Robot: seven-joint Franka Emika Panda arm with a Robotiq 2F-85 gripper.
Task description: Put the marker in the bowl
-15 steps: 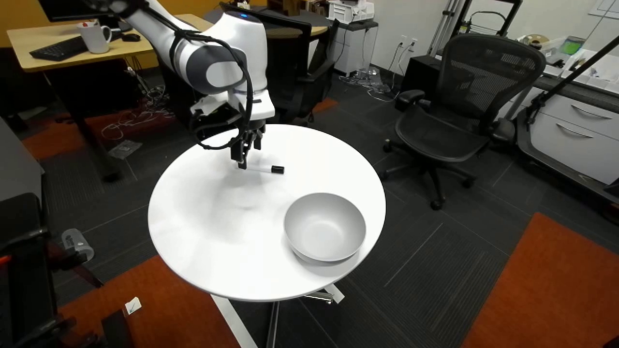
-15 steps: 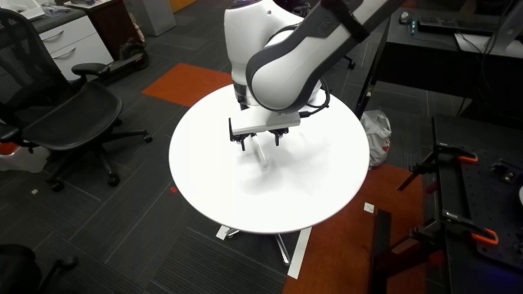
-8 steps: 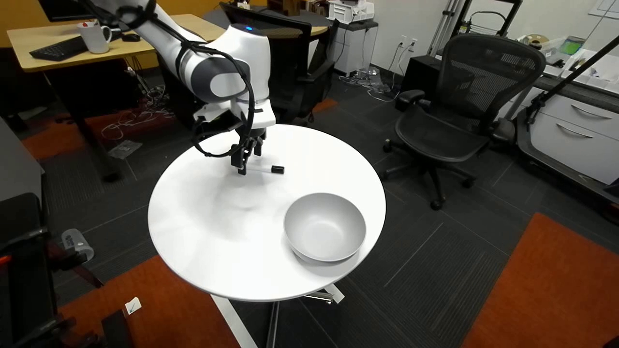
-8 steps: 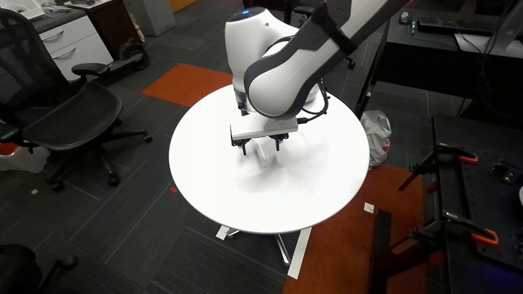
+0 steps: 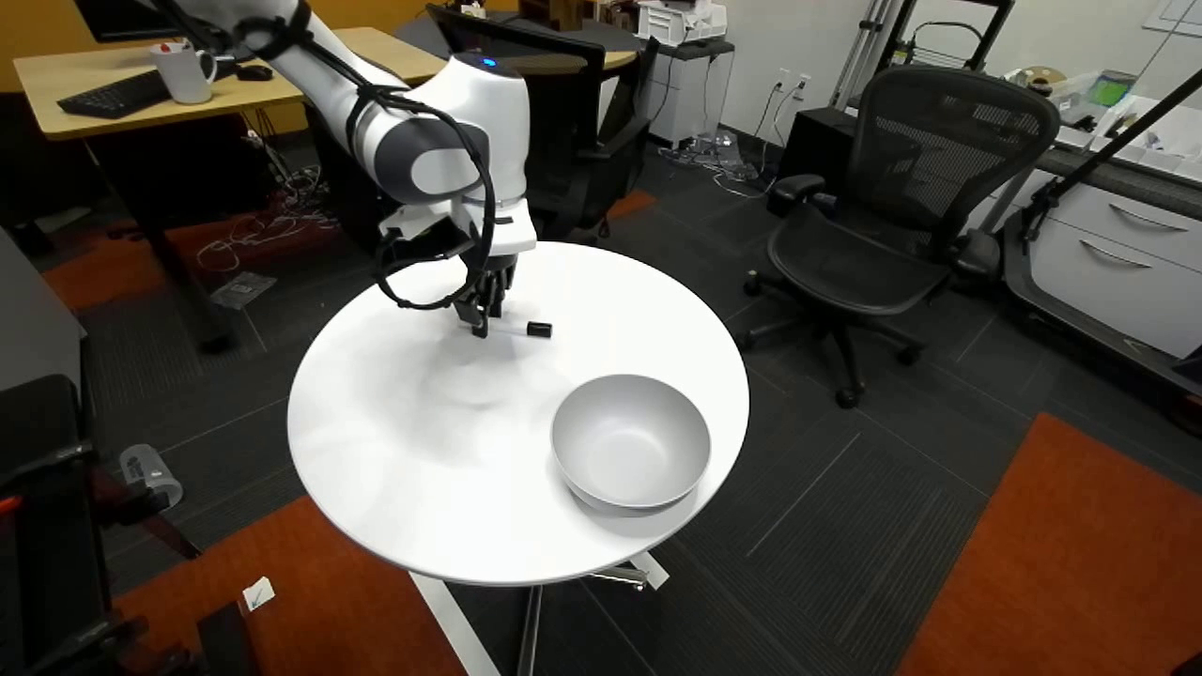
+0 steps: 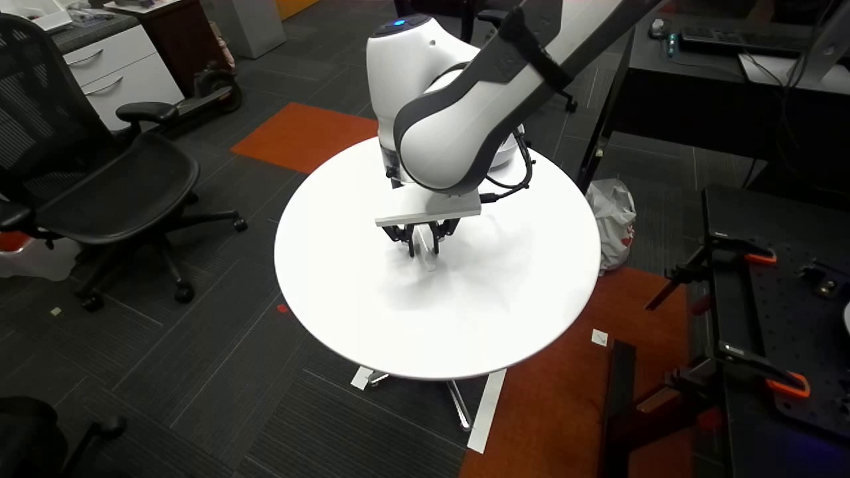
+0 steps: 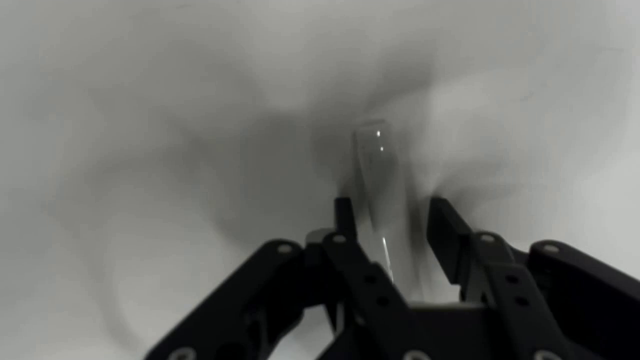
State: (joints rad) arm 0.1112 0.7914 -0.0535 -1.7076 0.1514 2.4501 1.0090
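The marker (image 5: 539, 330), white with a black cap, lies flat on the round white table (image 5: 423, 488). Its pale body (image 7: 386, 195) runs lengthwise between the fingers in the wrist view; its black cap is out of sight there. My gripper (image 5: 488, 324) is low over the table, straddling the body, and its fingers (image 7: 345, 217) stand partly apart. A narrow strip of table shows on either side of the marker, so neither finger appears to touch it. The light grey bowl (image 5: 631, 441) sits upright near the table's edge; in an exterior view the arm partly covers the bowl (image 6: 506, 154).
Outside the table's rim stands a black office chair (image 5: 883, 225). A desk with a white mug (image 5: 184, 73) is behind the arm. A black cable (image 5: 484, 188) loops beside the wrist.
My gripper has come down a little around the marker. Its fingers have moved from wide apart to much nearer each other. Marker and bowl have stayed put.
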